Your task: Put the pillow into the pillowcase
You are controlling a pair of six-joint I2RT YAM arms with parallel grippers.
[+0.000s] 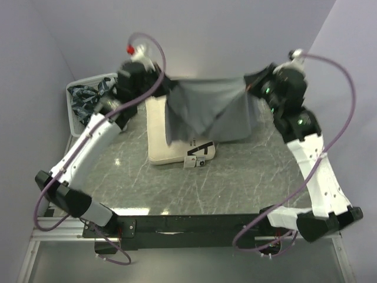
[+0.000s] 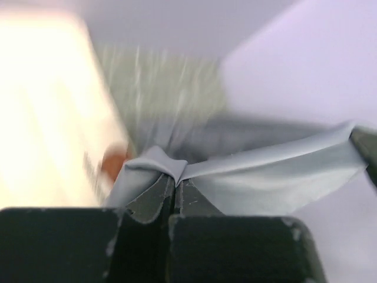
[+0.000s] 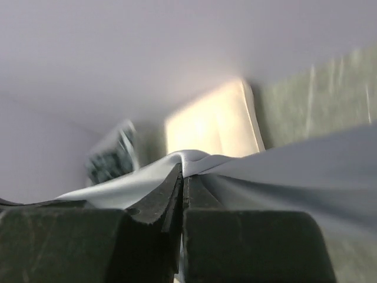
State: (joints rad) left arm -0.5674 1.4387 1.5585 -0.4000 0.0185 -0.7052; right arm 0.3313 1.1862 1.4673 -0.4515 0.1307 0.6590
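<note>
The grey pillowcase [image 1: 209, 109] hangs stretched between my two grippers above the far part of the table. My left gripper [image 1: 166, 87] is shut on its left top corner, the cloth [image 2: 247, 177] pinched between the jaws. My right gripper [image 1: 252, 84] is shut on the right top corner, grey cloth [image 3: 283, 171] folding over its tips. Under the hanging cloth lies the cream-white pillow [image 1: 162, 132], flat on the table. Its near right corner shows black print [image 1: 200, 150]. In the wrist views the pillow shows blurred and bright [image 2: 47, 106] [image 3: 212, 127].
A white basket [image 1: 88, 103] with dark blue-and-white patterned cloths stands at the far left, beside the left arm. The marbled grey table [image 1: 235, 183] runs from the pillow to the near edge. Lilac walls close the back and both sides.
</note>
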